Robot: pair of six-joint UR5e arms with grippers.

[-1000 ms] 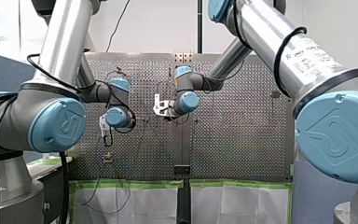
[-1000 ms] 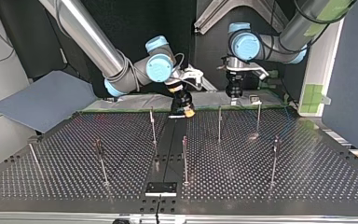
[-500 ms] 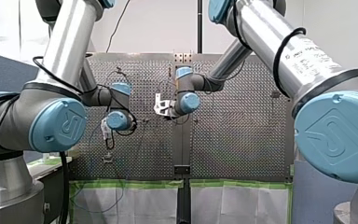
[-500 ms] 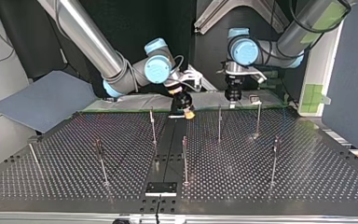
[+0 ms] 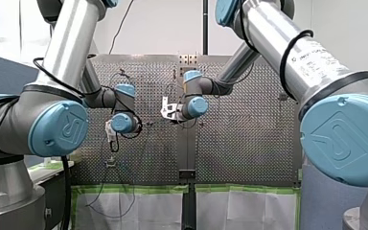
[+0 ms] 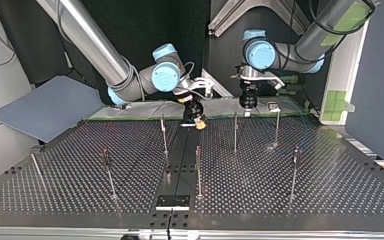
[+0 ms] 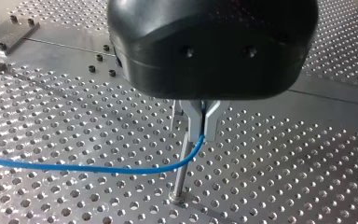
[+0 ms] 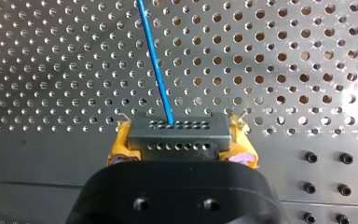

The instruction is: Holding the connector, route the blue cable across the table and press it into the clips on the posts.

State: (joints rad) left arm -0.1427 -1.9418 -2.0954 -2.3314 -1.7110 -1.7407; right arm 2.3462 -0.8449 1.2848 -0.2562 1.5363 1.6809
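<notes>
In the right wrist view my right gripper has its yellow pads shut on a grey connector block. The blue cable leaves the block and runs ahead over the perforated table. In the left wrist view my left gripper has its metal fingers shut on the blue cable, just above a thin post. In the top view my right gripper hangs near the table's far edge at the middle. My left gripper hangs right of it, above a post.
Several thin posts stand on the table, among them one by the centre strip and one at the top view's right. A small black plate lies at the near edge. A grey sheet lies off the left corner.
Both grippers have shifted slightly toward the top view's left, each keeping its hold. In the front view my left wrist has sunk a little.
</notes>
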